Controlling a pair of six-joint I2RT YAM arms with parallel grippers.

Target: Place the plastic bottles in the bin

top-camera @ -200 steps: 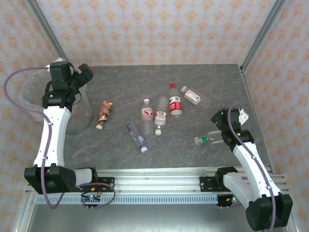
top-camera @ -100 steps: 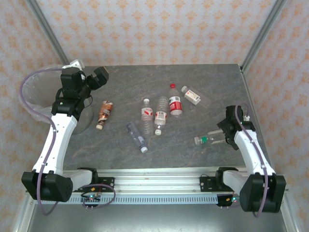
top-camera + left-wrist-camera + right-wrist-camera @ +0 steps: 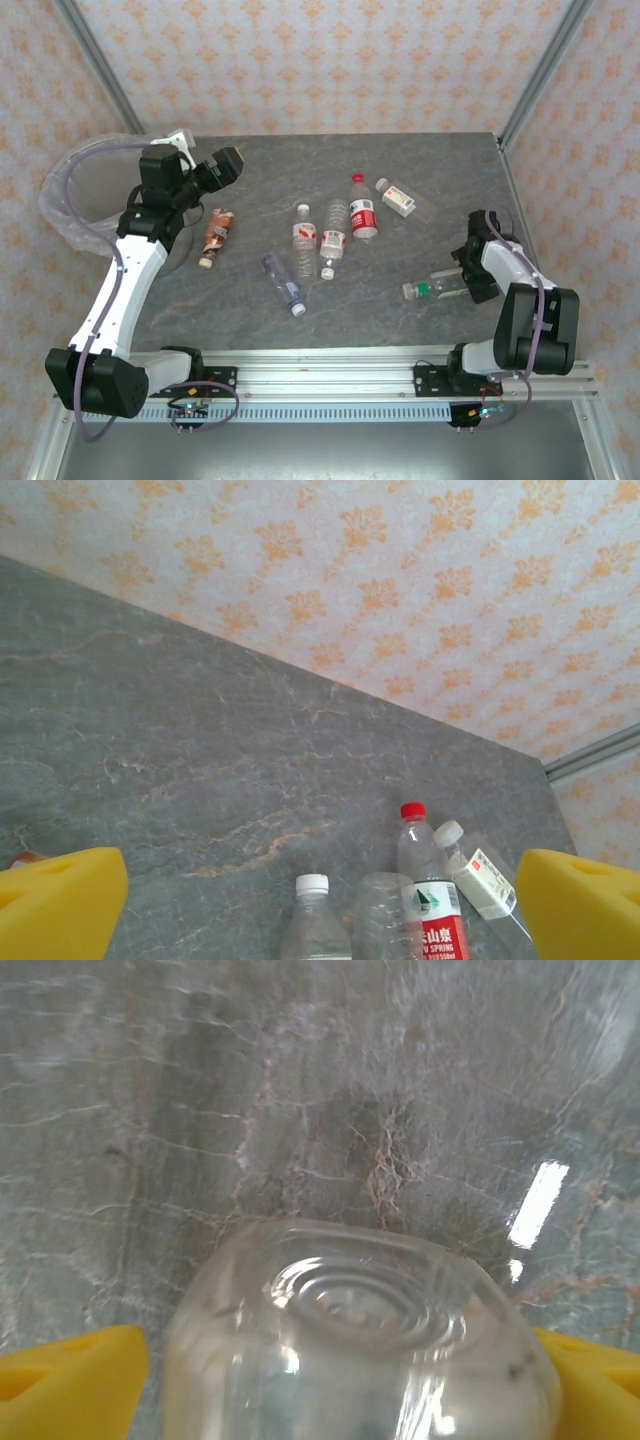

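The green-capped bottle [image 3: 433, 287] at lower right is straddled by the right gripper [image 3: 468, 283], whether clamped cannot be told, the left gripper [image 3: 228, 163] spread empty, and could be squirted away by off-centre pinching.

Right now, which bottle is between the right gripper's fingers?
The green-capped bottle, lying alone at the right with its base between the right gripper's fingers; the other bottles lie farther left.
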